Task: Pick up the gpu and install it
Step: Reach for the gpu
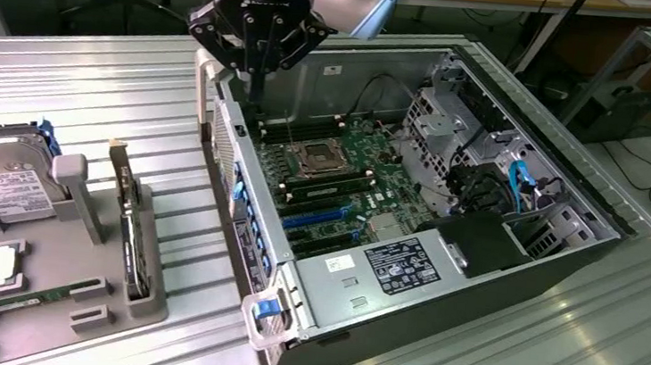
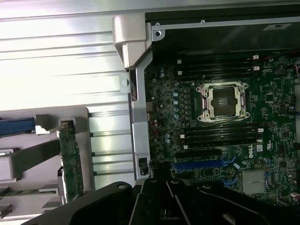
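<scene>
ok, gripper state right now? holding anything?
Gripper: shut, holding nothing, over the edge of the open computer case. The flat green gpu card stands in the grey holder.

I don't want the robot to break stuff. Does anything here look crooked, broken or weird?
Nothing stands out. The computer case lies on its side with its cover off, and the parts inside look tidy. The gpu stands upright on its edge in the gray holder, not tipped. I can see nothing spilled or broken.
</scene>
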`<state>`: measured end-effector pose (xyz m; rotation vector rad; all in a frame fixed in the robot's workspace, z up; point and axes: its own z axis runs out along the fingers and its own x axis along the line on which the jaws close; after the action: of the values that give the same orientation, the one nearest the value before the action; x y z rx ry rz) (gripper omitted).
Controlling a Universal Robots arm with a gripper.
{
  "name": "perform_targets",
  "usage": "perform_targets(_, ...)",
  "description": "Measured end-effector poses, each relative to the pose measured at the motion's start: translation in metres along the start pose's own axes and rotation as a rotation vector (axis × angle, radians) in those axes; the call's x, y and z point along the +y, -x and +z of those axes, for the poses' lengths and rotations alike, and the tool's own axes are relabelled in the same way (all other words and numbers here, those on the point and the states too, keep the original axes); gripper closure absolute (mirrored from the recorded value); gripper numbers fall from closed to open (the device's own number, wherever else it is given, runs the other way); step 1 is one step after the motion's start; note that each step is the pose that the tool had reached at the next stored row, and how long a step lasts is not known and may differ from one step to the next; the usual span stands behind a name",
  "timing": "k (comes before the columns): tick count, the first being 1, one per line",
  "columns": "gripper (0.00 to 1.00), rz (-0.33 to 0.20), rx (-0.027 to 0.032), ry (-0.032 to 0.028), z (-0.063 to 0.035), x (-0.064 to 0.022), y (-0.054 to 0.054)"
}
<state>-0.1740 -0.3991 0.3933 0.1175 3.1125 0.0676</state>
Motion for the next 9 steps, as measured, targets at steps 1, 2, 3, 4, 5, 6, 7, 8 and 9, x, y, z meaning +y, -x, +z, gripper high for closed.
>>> perform_targets(1,0.89,0.0,0.0,0.0,-0.0001,-0.0001,-0.001)
perform_targets(2,0.89,0.0,0.0,0.0,-0.0001,-0.0002,-0.003)
perform_targets(3,0.89,0.0,0.0,0.0,-0.0001,-0.0003,-0.004)
perform_targets(4,0.89,0.0,0.0,0.0,-0.0002,-0.0004,-0.005)
perform_targets(5,0.89,0.0,0.0,0.0,-0.0002,-0.0005,-0.007)
perform_targets(6,0.89,0.0,0.0,0.0,-0.0003,-0.0007,-0.008)
perform_targets(7,0.89,0.0,0.0,0.0,-0.0003,-0.0008,-0.01)
perform_targets(8,0.89,0.0,0.0,0.0001,-0.0003,-0.0009,-0.011)
perform_targets(9,0.89,0.0,0.0,0.0,-0.0004,-0.001,-0.012)
